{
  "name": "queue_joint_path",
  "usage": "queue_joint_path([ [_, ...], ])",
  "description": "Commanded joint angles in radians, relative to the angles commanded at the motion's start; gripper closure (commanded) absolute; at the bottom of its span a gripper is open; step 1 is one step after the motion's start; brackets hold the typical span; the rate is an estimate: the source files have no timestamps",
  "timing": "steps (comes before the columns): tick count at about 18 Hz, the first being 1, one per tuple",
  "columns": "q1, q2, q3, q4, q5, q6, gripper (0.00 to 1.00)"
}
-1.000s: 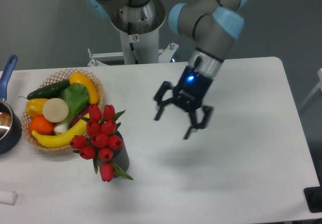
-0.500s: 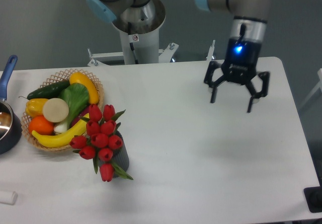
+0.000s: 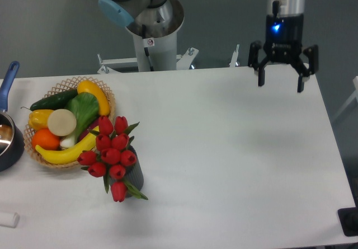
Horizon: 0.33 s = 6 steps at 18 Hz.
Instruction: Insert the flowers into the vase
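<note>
The flowers (image 3: 111, 154), a bunch of red tulip buds with green leaves, stand in the vase (image 3: 135, 174), a small dark ribbed cylinder at the front left of the white table (image 3: 235, 165). The buds hide most of the vase. My gripper (image 3: 281, 85) hangs open and empty above the table's far right edge, well away from the flowers.
A wicker basket (image 3: 67, 83) of fruit and vegetables sits just behind and left of the vase. A dark pot with a blue handle (image 3: 8, 78) is at the left edge. A small white object (image 3: 8, 220) lies at the front left. The robot's base column (image 3: 150, 39) stands behind the table.
My open gripper has moved up and to the right, from the table's middle to its far right edge. The flowers and vase have not moved.
</note>
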Motion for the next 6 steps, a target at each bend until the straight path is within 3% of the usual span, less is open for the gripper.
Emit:
queue_joint_path([
  [3, 0.02, 0.018, 0.006, -0.043, 0.077, 0.062, 0.0],
  [6, 0.026, 0.019, 0.005, -0.045, 0.08, 0.062, 0.0],
])
